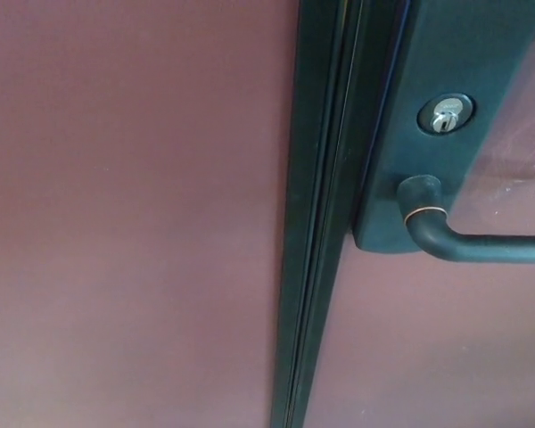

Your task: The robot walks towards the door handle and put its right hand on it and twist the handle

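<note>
Door handle (481, 247) — cut off (right edge)

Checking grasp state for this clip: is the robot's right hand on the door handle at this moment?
No. The door handle runs bare to the picture's right edge, with no hand resting on it below the keyhole.

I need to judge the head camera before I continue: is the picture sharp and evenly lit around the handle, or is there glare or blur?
Head view: soft overall, the maroon door is smooth and shows little detail. The door handle and keyhole are readable, with a small bright glint on the keyhole. A pale reflection lies on the door at upper right, and the dark backplate is shadowy.
</note>
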`<state>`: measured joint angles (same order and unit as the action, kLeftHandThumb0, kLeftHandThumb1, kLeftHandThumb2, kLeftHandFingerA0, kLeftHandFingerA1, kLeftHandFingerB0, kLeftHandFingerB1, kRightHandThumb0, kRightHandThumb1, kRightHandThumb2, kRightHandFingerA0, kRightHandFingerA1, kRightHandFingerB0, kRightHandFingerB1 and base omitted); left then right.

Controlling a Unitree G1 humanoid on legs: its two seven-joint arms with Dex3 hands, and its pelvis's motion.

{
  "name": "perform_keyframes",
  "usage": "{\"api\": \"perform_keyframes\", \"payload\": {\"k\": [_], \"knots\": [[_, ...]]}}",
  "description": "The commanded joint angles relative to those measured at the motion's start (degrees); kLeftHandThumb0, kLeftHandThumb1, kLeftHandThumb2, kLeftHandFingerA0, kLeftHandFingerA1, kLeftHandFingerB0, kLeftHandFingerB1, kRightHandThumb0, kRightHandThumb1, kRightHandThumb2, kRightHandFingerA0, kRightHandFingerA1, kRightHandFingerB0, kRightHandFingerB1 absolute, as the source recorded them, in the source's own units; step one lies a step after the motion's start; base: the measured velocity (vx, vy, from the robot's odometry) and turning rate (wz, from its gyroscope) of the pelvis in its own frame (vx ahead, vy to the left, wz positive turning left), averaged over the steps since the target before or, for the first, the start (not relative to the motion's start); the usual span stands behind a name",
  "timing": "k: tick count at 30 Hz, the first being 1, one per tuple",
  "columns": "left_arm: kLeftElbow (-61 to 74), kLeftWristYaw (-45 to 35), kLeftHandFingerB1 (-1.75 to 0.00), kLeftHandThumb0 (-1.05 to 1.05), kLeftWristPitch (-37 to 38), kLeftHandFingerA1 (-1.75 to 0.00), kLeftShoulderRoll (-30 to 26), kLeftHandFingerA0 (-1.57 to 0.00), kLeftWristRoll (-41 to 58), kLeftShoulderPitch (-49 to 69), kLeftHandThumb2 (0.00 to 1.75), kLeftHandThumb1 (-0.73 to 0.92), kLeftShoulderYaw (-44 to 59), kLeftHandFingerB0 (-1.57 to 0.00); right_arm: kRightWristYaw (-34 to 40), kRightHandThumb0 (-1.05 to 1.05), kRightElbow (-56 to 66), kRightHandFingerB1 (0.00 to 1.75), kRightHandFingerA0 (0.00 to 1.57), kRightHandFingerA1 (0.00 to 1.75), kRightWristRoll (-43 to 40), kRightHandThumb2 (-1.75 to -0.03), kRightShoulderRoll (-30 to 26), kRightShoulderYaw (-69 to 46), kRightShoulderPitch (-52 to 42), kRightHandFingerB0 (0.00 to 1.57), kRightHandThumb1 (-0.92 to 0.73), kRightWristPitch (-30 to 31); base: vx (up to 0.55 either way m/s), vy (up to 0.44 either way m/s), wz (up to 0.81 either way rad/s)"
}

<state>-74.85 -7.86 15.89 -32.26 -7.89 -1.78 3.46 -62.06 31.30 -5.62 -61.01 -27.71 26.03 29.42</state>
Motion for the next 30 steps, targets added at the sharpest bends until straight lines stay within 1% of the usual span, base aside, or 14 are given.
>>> {"api": "perform_keyframes", "payload": {"k": [1, 2, 3, 6, 7, 13, 15, 16, 19, 22, 24, 26, 27, 30], "knots": [[-0.2, -0.7, -0.41, -0.28, -0.1, -0.5, -0.4, -0.69, 0.0, 0.2, 0.57, 0.56, 0.2, -0.54, -10.7, -0.71, 8.7, 0.29, 0.02, 0.29, -12.9, -0.84, 4.2, -29.4, -9.5, 0.12, -0.46, 5.2, 0.0, 0.0, 0.0], [-0.2, -0.8, -0.41, -0.28, -0.1, -0.5, -0.3, -0.69, 0.3, 0.2, 0.57, 0.56, 0.4, -0.54, -11.5, -0.71, 9.1, 0.29, 0.02, 0.29, -14.2, -0.84, 5.0, -32.2, -10.6, 0.12, -0.46, 5.6, 0.0, 0.0, 0.0], [-0.2, -0.8, -0.41, -0.28, 0.0, -0.5, -0.4, -0.69, 0.3, 0.2, 0.57, 0.56, 0.4, -0.54, -14.4, -0.72, 10.3, 0.24, 0.1, 0.29, -16.7, -0.6, 6.8, -38.6, -13.3, 0.13, -0.5, 7.2, 0.0, 0.0, 0.0], [-0.2, -0.8, -0.41, -0.28, 0.0, -0.5, -0.4, -0.69, 0.3, 0.2, 0.57, 0.56, 0.4, -0.54, -14.2, -0.72, 10.5, 0.24, 0.1, 0.29, -18.0, -0.6, 6.9, -40.1, -14.8, 0.13, -0.5, 7.2, 0.0, 0.0, 0.0], [0.0, -1.4, -0.41, -0.29, 0.0, -0.51, -0.2, -0.69, 0.7, -0.1, 0.57, 0.56, 0.7, -0.55, -20.6, -0.35, 10.7, 0.47, 0.01, 0.49, -20.5, -0.87, 10.6, -50.8, -22.8, 0.0, -0.24, 9.0, 0.0, 0.0, 0.0], [0.1, -1.3, -0.41, -0.28, 0.5, -0.52, 0.0, -0.69, 0.7, -0.2, 0.57, 0.56, 0.7, -0.55, -22.7, -0.35, 8.6, 0.47, 0.02, 0.49, -22.5, -0.86, 20.2, -58.2, -37.4, 0.0, -0.24, 3.1, 0.0, 0.0, 0.0], [0.0, -1.3, -0.41, -0.28, 0.8, -0.52, 0.6, -0.7, 0.5, 0.3, 0.57, 0.56, 0.3, -0.55, -23.8, -0.34, 5.6, 0.47, 0.03, 0.49, -22.3, -0.86, 25.8, -60.4, -44.9, 0.01, -0.24, -1.1, 0.0, 0.0, 0.0], [0.0, -1.4, -0.41, -0.28, 0.7, -0.52, 0.7, -0.7, 0.6, 0.1, 0.57, 0.56, 0.4, -0.55, -23.7, -0.65, 4.4, 0.27, 0.2, 0.35, -22.4, -0.56, 27.1, -60.4, -46.3, 0.18, -0.51, -2.2, 0.0, 0.0, 0.0], [0.0, -1.3, -0.41, -0.29, 0.3, -0.52, 1.2, -0.7, 0.6, 0.1, 0.57, 0.56, 0.4, -0.55, -23.1, -0.63, 0.8, 0.27, 0.2, 0.35, -22.7, -0.56, 31.1, -59.4, -51.2, 0.18, -0.5, -6.4, 0.0, 0.0, 0.0], [0.0, -1.3, -0.41, -0.29, 0.3, -0.52, 1.2, -0.7, 0.6, 0.1, 0.57, 0.56, 0.4, -0.55, -22.3, -0.63, 0.7, 0.27, 0.2, 0.35, -24.0, -0.56, 31.3, -59.1, -52.7, 0.18, -0.5, -7.5, 0.0, 0.0, 0.0], [-0.3, -2.1, -0.41, -0.31, 0.6, -0.53, 1.7, -0.7, 1.5, 1.8, 0.57, 0.56, 1.1, -0.54, -19.2, -0.61, -2.5, 0.28, 0.19, 0.34, -15.5, -0.56, 38.5, -48.3, -57.8, 0.18, -0.5, -15.2, 0.0, 0.0, 0.0], [-0.3, -2.3, -0.41, -0.32, 1.0, -0.53, 1.9, -0.7, 1.7, 3.1, 0.57, 0.56, 1.3, -0.54, -17.5, -0.61, -5.6, 0.27, 0.19, 0.34, -11.0, -0.56, 39.8, -41.9, -60.0, 0.18, -0.51, -19.9, 0.0, 0.0, 0.0], [-0.3, -2.4, -0.41, -0.32, 1.0, -0.53, 2.0, -0.7, 1.8, 3.2, 0.58, 0.56, 1.5, -0.54, -15.0, -0.34, -9.9, 0.46, 0.02, 0.49, -6.7, -0.88, 39.8, -35.5, -60.1, 0.0, -0.28, -21.1, 0.0, 0.0, 0.0], [-0.4, -2.6, -0.41, -0.34, 1.2, -0.53, 2.2, -0.7, 2.0, 4.0, 0.57, 0.57, 1.8, -0.54, -10.0, -0.34, -19.3, 0.47, 0.02, 0.5, -1.8, -0.89, 40.2, -25.1, -59.1, 0.0, -0.29, -21.8, 0.0, 0.0, 0.0]]}}
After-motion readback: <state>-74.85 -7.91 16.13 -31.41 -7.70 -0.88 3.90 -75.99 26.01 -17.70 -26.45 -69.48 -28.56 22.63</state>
